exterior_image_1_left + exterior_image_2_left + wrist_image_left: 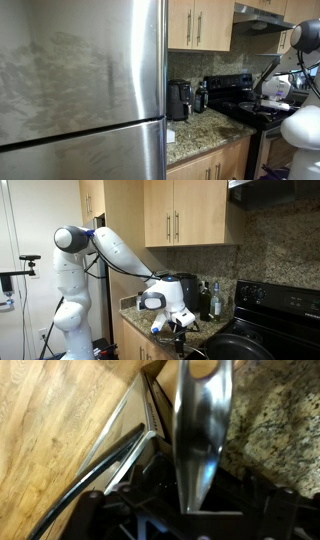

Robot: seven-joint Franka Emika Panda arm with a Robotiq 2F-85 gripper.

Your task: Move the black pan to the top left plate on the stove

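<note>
The black pan (245, 348) lies at the front of the stove (288, 305), a dark round shape at the bottom edge of an exterior view. My gripper (180, 328) reaches down at its handle, over the counter's edge. In the wrist view a shiny tapered pan handle (200, 430) runs from the top of the frame down into my gripper (205, 510), which is open. The fingers are dark and hard to make out. In an exterior view the stove (238, 100) stands at the right, and my arm's white wrist (278, 88) hangs over it.
A black coffee maker (186, 288) and a dark bottle (217, 300) stand on the granite counter (195, 130) beside the stove. Wooden cabinets (175, 220) hang above. A steel refrigerator (80, 80) fills the foreground of an exterior view. A range hood (262, 14) is over the stove.
</note>
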